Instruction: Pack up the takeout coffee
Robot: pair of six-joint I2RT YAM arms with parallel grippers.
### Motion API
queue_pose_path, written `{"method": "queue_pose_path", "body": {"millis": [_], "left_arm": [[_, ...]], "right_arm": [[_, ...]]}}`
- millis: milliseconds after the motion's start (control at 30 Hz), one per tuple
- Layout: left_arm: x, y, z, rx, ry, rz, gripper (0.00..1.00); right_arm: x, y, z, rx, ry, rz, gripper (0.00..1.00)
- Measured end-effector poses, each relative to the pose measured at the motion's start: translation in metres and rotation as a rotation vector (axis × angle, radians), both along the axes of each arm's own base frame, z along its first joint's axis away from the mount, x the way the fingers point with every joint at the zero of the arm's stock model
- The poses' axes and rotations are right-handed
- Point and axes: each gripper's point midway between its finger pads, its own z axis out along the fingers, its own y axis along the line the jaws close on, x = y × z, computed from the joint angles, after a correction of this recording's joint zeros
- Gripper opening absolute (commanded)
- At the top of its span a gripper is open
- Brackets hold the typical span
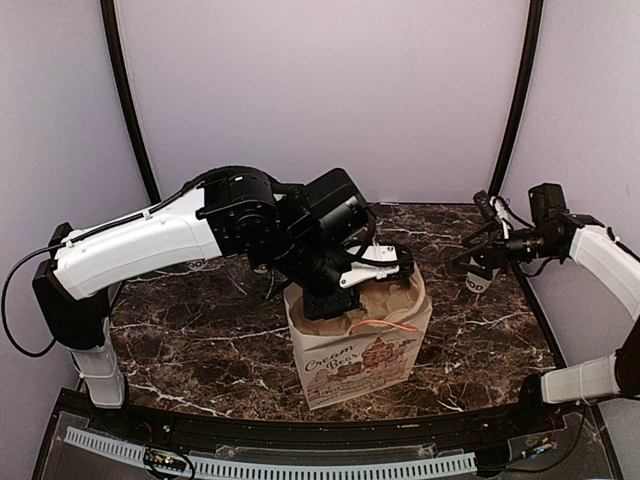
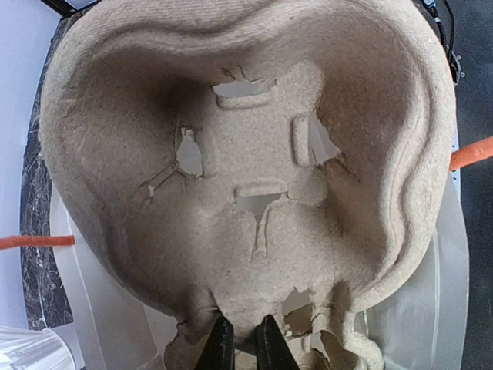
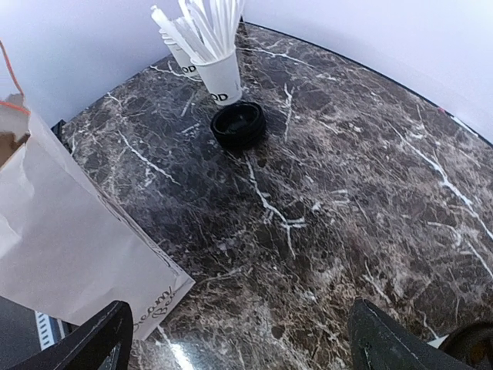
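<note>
A tall white paper bag (image 1: 360, 365) with orange handles stands mid-table. A brown pulp cup carrier (image 1: 388, 298) sits in its mouth. My left gripper (image 1: 348, 308) reaches down over the bag. In the left wrist view it (image 2: 245, 348) is shut on the near rim of the carrier (image 2: 254, 154), with bag wall (image 2: 447, 293) around it. The takeout coffee (image 1: 478, 283) is a small white cup at the right; only a dark edge of its lid (image 3: 474, 343) shows in the right wrist view. My right gripper (image 1: 478, 258) hangs just above the cup, and it (image 3: 243, 347) is open and empty.
A white cup full of straws (image 3: 216, 65) and a stack of black lids (image 3: 239, 123) stand at the far left of the marble table (image 3: 347, 193), with another white cup behind them. The bag's lower corner (image 3: 69, 254) shows at left. Purple walls enclose the table.
</note>
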Motion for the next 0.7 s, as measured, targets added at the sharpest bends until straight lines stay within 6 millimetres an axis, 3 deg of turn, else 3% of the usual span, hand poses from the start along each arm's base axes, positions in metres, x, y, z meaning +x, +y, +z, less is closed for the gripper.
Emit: {"method": "queue_pose_path", "body": {"millis": [67,200,300,400,500,700], "left_arm": [[0.001,0.000,0.002,0.001,-0.011,0.006,0.00],[0.001,0.000,0.016,-0.025,-0.022,0.019,0.00],[-0.001,-0.004,0.030,-0.065,-0.027,0.025,0.00],[-0.003,-0.006,0.034,-0.077,-0.024,0.032,0.00],[-0.005,-0.003,0.032,-0.064,-0.016,0.039,0.00],[-0.007,0.001,0.029,-0.044,-0.015,0.062,0.00]], "right_arm": [[-0.001,0.008,0.018,0.007,-0.011,0.041,0.99],[-0.008,0.037,0.072,0.025,-0.070,0.156,0.99],[-0.019,0.057,0.098,0.038,-0.082,0.223,0.99],[-0.032,0.078,0.101,0.021,-0.039,0.281,0.99],[-0.038,0.095,0.090,-0.015,0.034,0.300,0.99],[-0.034,0.102,0.064,-0.084,0.166,0.276,0.99]]}}
